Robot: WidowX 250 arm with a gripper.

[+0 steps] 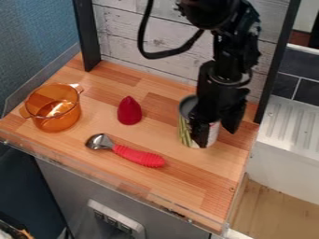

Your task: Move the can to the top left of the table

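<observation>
The can (185,132), with an open-looking dark top and a green and white label, stands upright at the right part of the wooden table. Down over it hangs the black gripper (216,135), its fingers spread apart. One finger crosses the front of the can and hides its middle, while the other is at the can's right side. Whether either finger touches the can, I cannot tell.
An orange transparent pot (55,119) stands at the left of the wooden table (93,161). A red cone-shaped object (129,111) is near the middle, with a red-handled spoon (138,156) in front. Behind rises a plank wall (124,35) between black posts.
</observation>
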